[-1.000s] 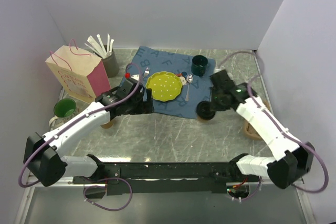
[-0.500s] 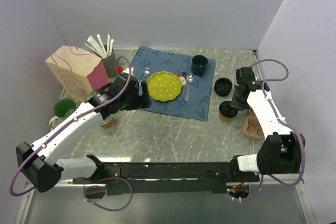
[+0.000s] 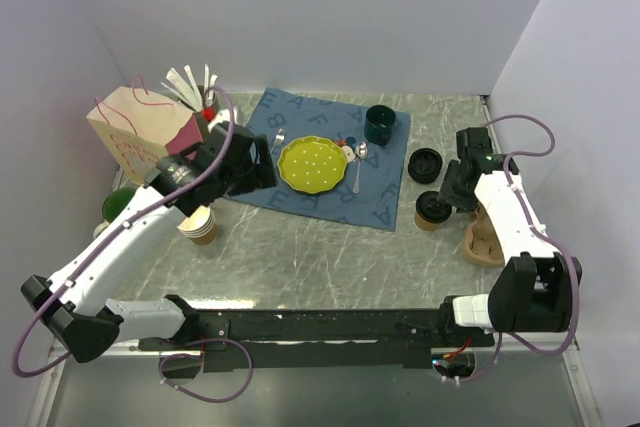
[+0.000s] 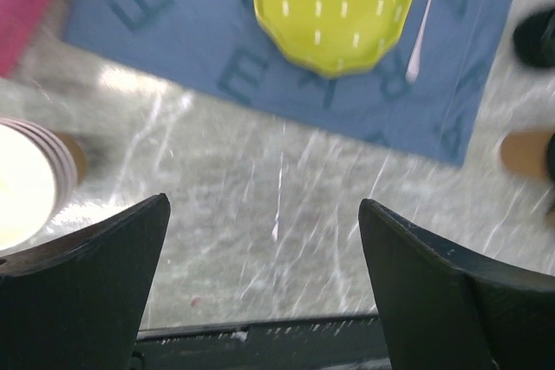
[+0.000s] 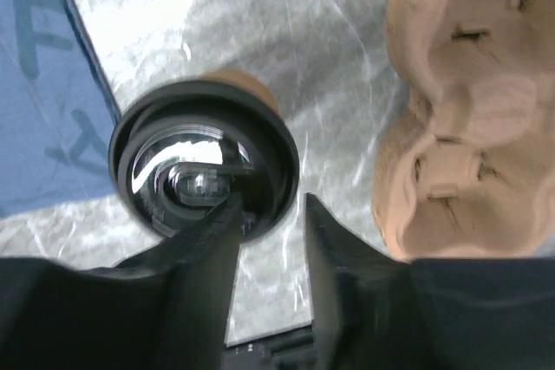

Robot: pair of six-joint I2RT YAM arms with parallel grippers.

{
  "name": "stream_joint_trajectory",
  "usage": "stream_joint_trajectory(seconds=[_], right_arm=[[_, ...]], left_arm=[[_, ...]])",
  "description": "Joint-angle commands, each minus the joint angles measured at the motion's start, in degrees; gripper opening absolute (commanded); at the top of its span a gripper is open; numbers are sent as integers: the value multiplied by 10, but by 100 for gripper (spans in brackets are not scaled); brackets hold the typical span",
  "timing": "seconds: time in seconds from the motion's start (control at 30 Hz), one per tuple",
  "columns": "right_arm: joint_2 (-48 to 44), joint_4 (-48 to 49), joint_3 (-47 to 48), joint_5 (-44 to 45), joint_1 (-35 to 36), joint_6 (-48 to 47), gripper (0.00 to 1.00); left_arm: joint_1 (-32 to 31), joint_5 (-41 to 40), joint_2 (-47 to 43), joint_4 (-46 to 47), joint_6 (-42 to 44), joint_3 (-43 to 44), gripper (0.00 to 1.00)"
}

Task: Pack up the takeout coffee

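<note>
Lab booth, plain white walls, marble tabletop

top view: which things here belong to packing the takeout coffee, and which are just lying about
For the job: takeout coffee; right pincer at its lid; probably the cardboard cup carrier or paper bag.
Lying about: yellow plate, blue cloth, spoon, dark mug, loose black lid, stacked paper cups, green mug.
</note>
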Motion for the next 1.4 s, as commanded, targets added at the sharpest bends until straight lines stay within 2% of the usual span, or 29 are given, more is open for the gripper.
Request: stream_joint_trajectory(seconds=[0.0,0.1,0.23,0.3,0.37,0.43,0.47,0.5,0.57,0.7,0.8,1.1,1.37], right_arm=[[-49,-56,69,-21,-5,-14,50],[-76,-85,90,-57,-3,-23,56],[-142,-97,95,-187,9,-45,64],[-164,-105,97,-214,12,-45,71],[-190,-105,89,-240,62,-39,76],[-214,-95,70,-263,99,-18,81],[-220,-94,67,-286,106,-11,89],[-226,-96,65,-299,112,1,91],[-239,-92,68,-328,122,4,99],[-244,-111,92,-290,156,-20,100],[-238,-123,111,-268,178,-36,100],[-190,-129,157,-246,198,-55,100],[-174,-134,148,-247,199,-56,100]], left_arm=[[1,-118,12,-67,-39,100,97],[2,-166,33,-113,-57,178,97],[10,-275,58,-132,-58,284,99],[28,-306,75,-136,-57,308,97],[48,-336,102,-147,-57,347,95],[88,-335,125,-171,-63,396,92],[105,-316,148,-178,-67,412,91],[142,-300,160,-185,-69,429,89],[171,-278,190,-193,-67,462,87],[236,-235,225,-170,-49,446,84],[257,-205,254,-152,-31,444,83],[303,-164,327,-104,-4,428,77],[317,-138,373,-61,29,414,65]])
